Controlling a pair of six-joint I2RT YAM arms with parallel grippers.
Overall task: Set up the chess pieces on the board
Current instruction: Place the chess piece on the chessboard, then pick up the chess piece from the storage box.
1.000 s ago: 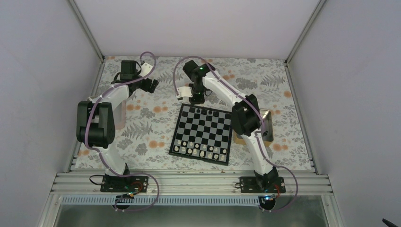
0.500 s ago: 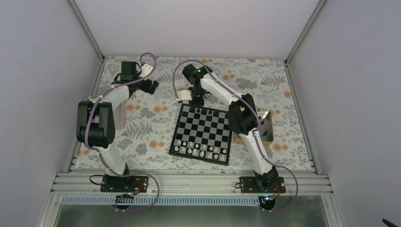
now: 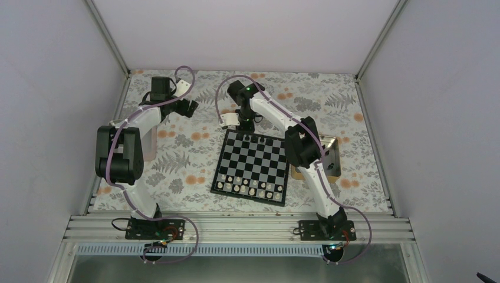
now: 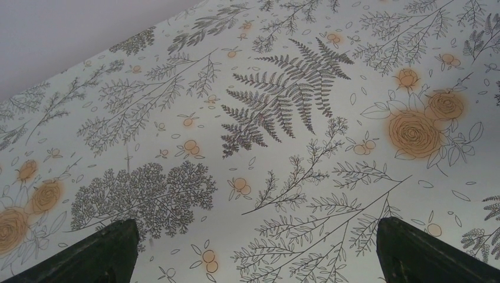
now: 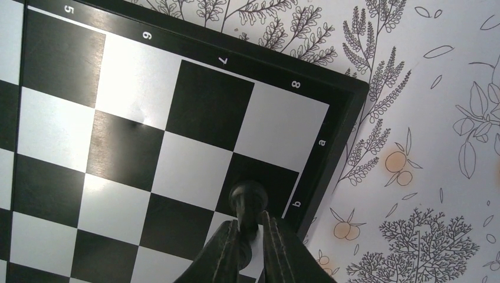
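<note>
The board (image 3: 253,162) lies chequered in the middle of the table. My right gripper (image 3: 243,125) hangs over its far left corner. In the right wrist view that gripper (image 5: 250,221) is shut on a tiny black chess piece (image 5: 247,194), whose round base sits on the dark square beside the letter b, next to the board's (image 5: 194,100) border. A few more black chess pieces (image 3: 255,138) stand on the far row. My left gripper (image 3: 190,107) is out past the board's far left, and in its wrist view it (image 4: 259,259) is open over bare cloth, with nothing between its fingers (image 4: 112,253).
Small white chessmen (image 3: 247,188) fill the board's two near rows. A tan-rimmed tray (image 3: 334,156) lies right of the board, partly behind the right arm. A flower-patterned cloth (image 3: 177,159) covers the table, and white walls close it in on three sides.
The right arm's wrist and elbow have come down slightly, toward the board's far left corner. The left arm has not moved.
</note>
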